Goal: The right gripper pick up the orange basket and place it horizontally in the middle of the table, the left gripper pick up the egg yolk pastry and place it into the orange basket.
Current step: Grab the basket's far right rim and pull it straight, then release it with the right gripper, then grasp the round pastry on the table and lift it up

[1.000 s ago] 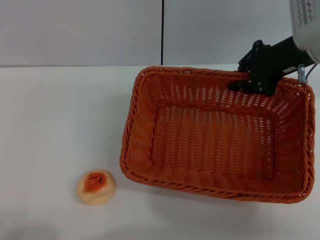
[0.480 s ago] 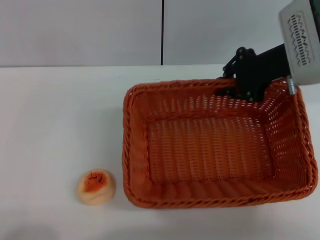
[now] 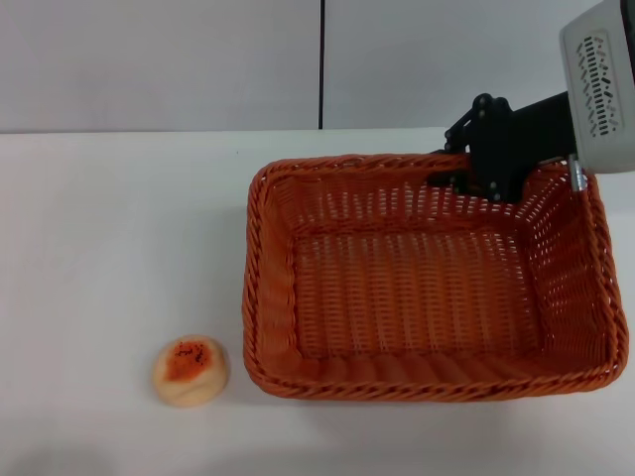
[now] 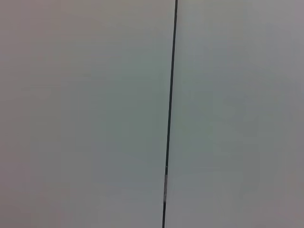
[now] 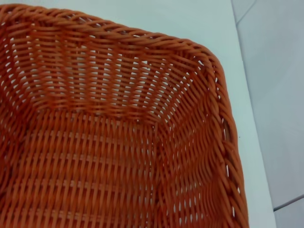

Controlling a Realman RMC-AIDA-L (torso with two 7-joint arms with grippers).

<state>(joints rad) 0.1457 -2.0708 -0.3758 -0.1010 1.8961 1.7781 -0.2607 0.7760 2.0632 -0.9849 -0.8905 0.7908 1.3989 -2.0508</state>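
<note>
The orange basket [image 3: 260, 297] lies lengthwise across the white table [image 3: 119, 228], right of centre, with nothing inside it. My right gripper [image 3: 464, 173] is at the basket's far rim near the right corner, its black claw shut over the braided edge. The right wrist view shows the basket's woven floor and one corner [image 5: 142, 109]. The egg yolk pastry [image 3: 190, 370] rests on the table just off the basket's near left corner, apart from it. My left gripper is out of view; its wrist view shows only a pale wall.
A grey wall with a dark vertical seam [image 3: 321, 64] stands behind the table's far edge. Bare tabletop spreads to the left of the basket and around the pastry.
The basket has swung from a skewed, tilted pose to lie square and level on the table, shifting slightly left. The right gripper followed with its hold on the far rim. The pastry stayed put.
</note>
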